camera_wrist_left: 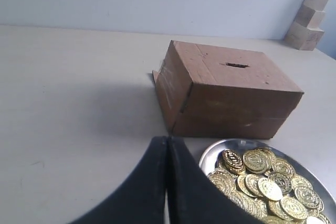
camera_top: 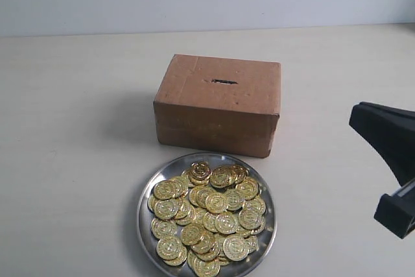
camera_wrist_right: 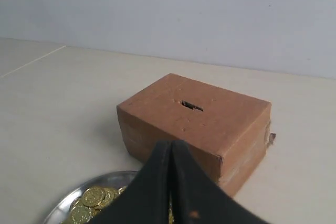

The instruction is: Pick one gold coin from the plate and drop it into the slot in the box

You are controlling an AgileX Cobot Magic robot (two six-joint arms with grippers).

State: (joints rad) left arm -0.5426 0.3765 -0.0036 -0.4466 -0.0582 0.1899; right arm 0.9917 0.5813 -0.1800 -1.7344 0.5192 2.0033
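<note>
- Dozens of round gold coins lie heaped and overlapping in the round shiny silver metal plate. The plate sits on the pale tabletop just in front of the plain brown rectangular cardboard box. Whether rim and box touch is hard to tell.
- One short dark slot is cut in the box's top face. Its long axis runs along the box's longer side, left to right in the exterior view.
- Left gripper: the black fingers are pressed together with nothing between them. The tips hang just beside the plate's rim, with the box beyond.
- Right gripper: likewise together and empty, off to the right of the plate and pointing toward the box. A black part of the right arm shows at the exterior view's right edge, near the plate.
- No coin is lifted yet, so the task looks to be at its start.
- The coins lie lower than both pairs of tips. The left arm is outside the exterior view, so which is nearer probably cannot be settled.
- The chosen gripper would need to spread, take a coin by its edge, then carry it up and over the box with the coin's face in line with the slot's long axis.
</note>
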